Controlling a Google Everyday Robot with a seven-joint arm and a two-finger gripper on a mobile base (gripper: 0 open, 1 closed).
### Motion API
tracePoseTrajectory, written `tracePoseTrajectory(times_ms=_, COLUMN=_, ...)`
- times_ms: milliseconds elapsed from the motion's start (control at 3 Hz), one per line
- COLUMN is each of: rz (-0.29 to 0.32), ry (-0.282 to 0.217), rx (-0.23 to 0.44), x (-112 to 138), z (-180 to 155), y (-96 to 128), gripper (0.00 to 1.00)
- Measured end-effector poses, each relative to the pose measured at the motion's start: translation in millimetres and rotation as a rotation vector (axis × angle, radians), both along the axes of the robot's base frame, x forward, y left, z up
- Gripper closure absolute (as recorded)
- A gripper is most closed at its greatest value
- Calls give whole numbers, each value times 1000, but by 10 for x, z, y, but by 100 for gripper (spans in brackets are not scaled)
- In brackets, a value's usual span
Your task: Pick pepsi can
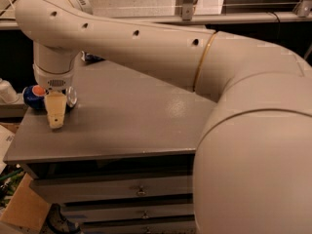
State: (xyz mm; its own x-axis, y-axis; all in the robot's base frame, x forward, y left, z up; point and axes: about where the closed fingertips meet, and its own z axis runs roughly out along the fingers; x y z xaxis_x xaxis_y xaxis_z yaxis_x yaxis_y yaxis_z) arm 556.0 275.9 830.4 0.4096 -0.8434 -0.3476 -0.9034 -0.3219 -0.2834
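Observation:
The pepsi can (33, 96) lies on its side at the far left edge of the grey table (131, 116). It is blue with a red patch, and one silver end (71, 97) points right. My gripper (56, 112) hangs from the cream arm slanting down in front of the can's middle, with its tip close to the tabletop. It hides the middle of the can. I cannot tell whether it touches the can.
A dark blue snack bag (90, 58) peeks out behind the arm at the table's back. A white object (6, 91) stands on a ledge left of the table. Drawers (141, 191) lie below, with a cardboard box (22, 209) on the floor at left.

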Motion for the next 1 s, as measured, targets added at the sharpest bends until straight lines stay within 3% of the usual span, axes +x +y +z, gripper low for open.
tracePoseTrajectory(times_ms=333, rz=-13, ry=15, rx=-2, x=36, z=-25, y=123, gripper=41)
tracePoseTrajectory(times_ms=1000, rz=-13, ry=15, rx=-2, x=37, z=-2, y=124, gripper=88)
